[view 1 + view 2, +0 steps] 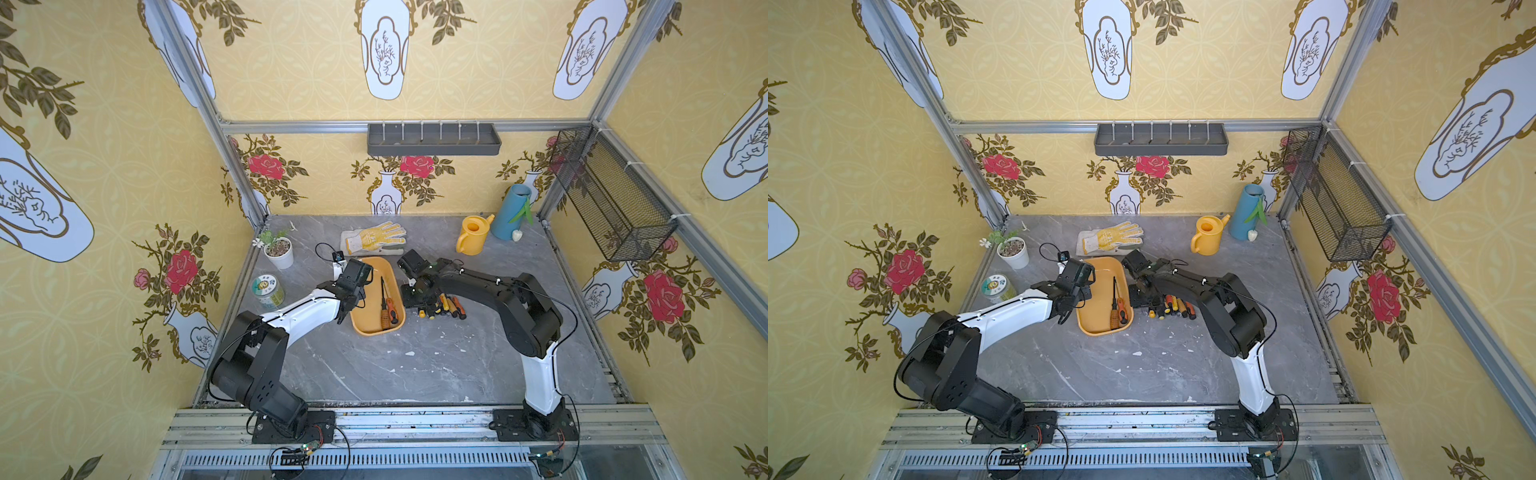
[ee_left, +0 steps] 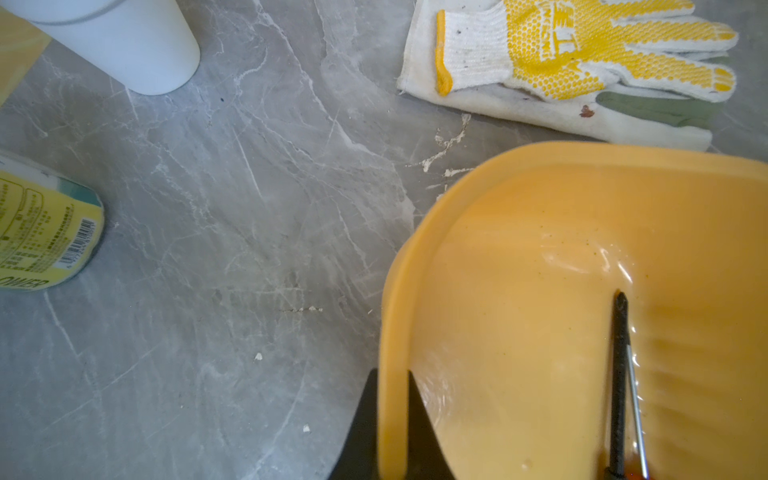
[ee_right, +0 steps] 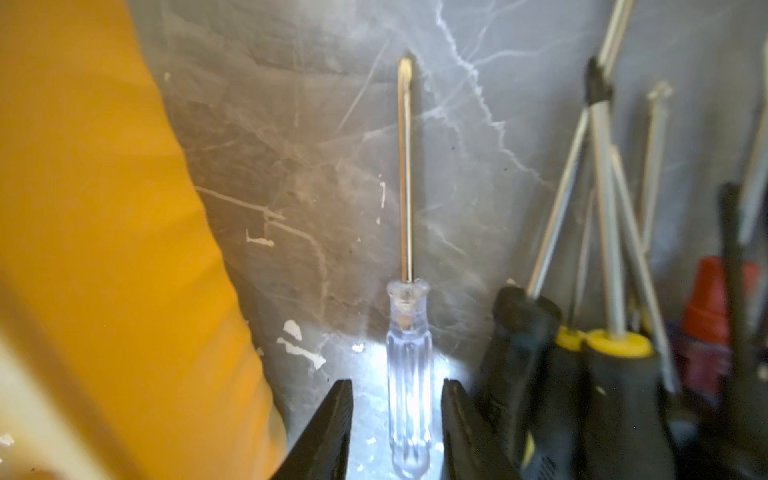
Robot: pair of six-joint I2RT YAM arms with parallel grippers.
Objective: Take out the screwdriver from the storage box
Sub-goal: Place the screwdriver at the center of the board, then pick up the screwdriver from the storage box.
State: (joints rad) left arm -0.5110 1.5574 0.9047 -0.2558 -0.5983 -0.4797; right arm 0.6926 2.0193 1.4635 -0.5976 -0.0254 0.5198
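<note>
1. Yellow-orange plastic, the storage box (image 1: 372, 286) sits mid-frame in a top view. The left gripper (image 2: 392, 399) is clenched on its left rim, probably to steady it.
2. Two screwdrivers (image 1: 386, 311) lie inside, toward the box's lower end.
3. The right gripper (image 3: 397, 415) has its fingers parted and grips nothing. They flank a clear-handled screwdriver (image 3: 409, 374) lying on the table (image 1: 415, 374) just beside the box.
4. A pile of screwdrivers (image 1: 444, 305) crowds the box's right side, and a glove (image 1: 374, 241) lies above it, out of the way.

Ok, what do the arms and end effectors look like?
The left arm and right arm match: black joints and bases, one white link each, thin black cables looping outside. The left end effector and right end effector have black wedge-shaped fingers.
</note>
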